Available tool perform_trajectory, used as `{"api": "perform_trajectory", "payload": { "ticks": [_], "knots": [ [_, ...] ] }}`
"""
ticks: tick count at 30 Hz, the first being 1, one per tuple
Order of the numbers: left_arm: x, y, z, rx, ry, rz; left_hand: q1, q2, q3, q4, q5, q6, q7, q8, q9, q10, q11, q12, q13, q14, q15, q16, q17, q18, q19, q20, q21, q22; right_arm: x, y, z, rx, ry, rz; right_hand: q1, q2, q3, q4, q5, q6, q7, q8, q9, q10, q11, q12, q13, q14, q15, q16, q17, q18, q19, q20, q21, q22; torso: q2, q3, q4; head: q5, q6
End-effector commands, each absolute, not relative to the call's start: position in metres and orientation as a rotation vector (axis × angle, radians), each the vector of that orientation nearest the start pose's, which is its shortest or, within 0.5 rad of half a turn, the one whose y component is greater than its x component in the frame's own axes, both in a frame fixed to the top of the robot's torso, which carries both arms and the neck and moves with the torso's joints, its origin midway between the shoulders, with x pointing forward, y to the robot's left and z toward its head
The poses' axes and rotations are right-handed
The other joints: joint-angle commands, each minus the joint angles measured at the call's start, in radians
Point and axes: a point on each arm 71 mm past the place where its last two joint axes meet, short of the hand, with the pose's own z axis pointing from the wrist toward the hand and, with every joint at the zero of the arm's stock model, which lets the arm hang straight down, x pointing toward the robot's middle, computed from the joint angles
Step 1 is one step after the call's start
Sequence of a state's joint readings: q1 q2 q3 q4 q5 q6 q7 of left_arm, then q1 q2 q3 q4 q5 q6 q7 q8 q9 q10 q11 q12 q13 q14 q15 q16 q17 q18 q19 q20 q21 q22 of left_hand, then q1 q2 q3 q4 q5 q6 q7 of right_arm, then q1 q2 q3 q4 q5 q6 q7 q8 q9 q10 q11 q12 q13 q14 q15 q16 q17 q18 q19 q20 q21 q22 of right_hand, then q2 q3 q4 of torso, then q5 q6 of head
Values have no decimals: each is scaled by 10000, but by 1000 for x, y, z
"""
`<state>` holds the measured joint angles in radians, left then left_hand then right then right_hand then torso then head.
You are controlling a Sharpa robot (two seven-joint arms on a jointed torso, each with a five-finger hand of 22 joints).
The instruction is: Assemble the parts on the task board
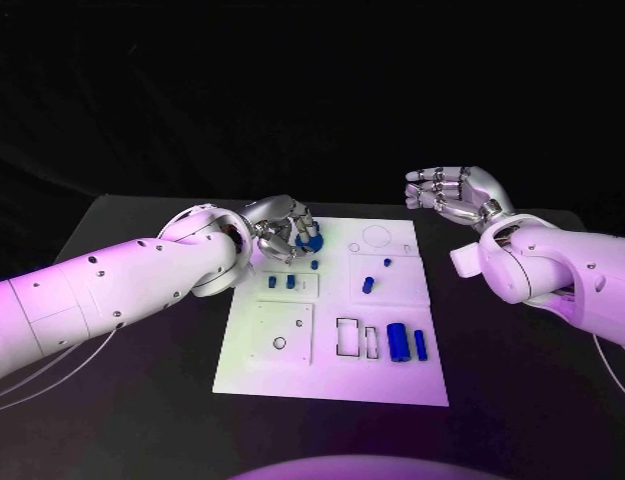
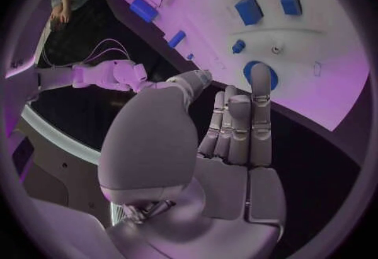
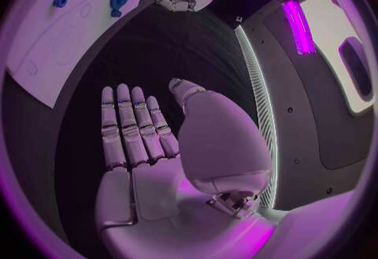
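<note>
- Two hands show over the dark bench [image 1: 514,400].
- Left hand [image 1: 276,228] hangs above the far left corner of the white board [image 1: 334,385], fingers [image 2: 240,123] bent and partly closed, nothing held, just beside a round blue part [image 2: 260,74].
- Right hand [image 1: 456,195] is raised beyond the board's far right corner, well apart from it, fingers loosely curled and spread, empty.
- Several small blue parts [image 1: 367,285] sit mid-board; two longer blue cylinders [image 1: 397,342] lie nearer the front right.
</note>
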<state>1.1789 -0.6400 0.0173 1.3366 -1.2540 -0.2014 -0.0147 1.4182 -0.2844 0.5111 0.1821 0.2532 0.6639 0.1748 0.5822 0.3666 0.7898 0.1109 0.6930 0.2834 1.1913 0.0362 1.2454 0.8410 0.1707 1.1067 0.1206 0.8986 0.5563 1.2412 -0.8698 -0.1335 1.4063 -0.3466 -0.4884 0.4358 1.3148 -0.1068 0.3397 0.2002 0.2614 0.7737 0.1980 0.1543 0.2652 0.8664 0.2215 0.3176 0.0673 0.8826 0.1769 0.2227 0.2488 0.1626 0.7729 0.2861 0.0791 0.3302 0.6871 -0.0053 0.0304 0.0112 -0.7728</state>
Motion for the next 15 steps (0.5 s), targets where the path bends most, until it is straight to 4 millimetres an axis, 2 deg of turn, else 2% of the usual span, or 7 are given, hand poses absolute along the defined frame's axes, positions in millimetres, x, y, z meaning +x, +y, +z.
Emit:
{"api": "perform_trajectory", "payload": {
  "ticks": [1,4,10,15],
  "knots": [
    [515,136,-190,2155,16993,-8360,-65,-15,-150,-17,-67,126,4,-69,-113,-66,4,-80,-139,170,7,235,167,131,80,35,122,74,504,-261,-185,7222,13721,12017,-118,-3,-34,-21,33,8,843,-17,-15,-62,-16,44,-16,60,38,-59,-10,114,-84,4,-69,-9,-11,7,5,-10,-3],
    [517,133,-195,2618,17224,-7943,8,5,-200,-80,-79,231,-25,-103,-201,-80,1,-160,-267,312,3,435,310,131,115,37,242,156,504,-260,-185,7219,13724,12027,-118,-3,-34,-21,33,8,843,-17,-15,-62,-16,44,-16,60,38,-59,-10,114,-84,4,-69,-9,-6,6,7,-20,-1],
    [519,126,-203,3346,17648,-7272,230,33,-23,-287,-12,548,-166,-210,-429,26,-38,-423,-624,478,-40,718,340,39,345,15,850,857,504,-260,-185,7212,13728,12042,-118,-3,-34,-21,33,8,843,-17,-15,-62,-16,44,-16,60,38,-59,-10,114,-84,4,-69,-9,0,6,-15,-14,12],
    [522,119,-208,3709,17843,-6873,256,26,56,-349,0,632,-179,-267,-514,70,-42,-516,-748,532,-43,800,340,25,376,6,999,1018,504,-259,-185,7204,13732,12062,-118,-3,-34,-21,33,8,843,-17,-15,-62,-16,44,-16,60,38,-59,-10,114,-84,4,-69,-9,18,7,-26,-16,27]
  ]
}}
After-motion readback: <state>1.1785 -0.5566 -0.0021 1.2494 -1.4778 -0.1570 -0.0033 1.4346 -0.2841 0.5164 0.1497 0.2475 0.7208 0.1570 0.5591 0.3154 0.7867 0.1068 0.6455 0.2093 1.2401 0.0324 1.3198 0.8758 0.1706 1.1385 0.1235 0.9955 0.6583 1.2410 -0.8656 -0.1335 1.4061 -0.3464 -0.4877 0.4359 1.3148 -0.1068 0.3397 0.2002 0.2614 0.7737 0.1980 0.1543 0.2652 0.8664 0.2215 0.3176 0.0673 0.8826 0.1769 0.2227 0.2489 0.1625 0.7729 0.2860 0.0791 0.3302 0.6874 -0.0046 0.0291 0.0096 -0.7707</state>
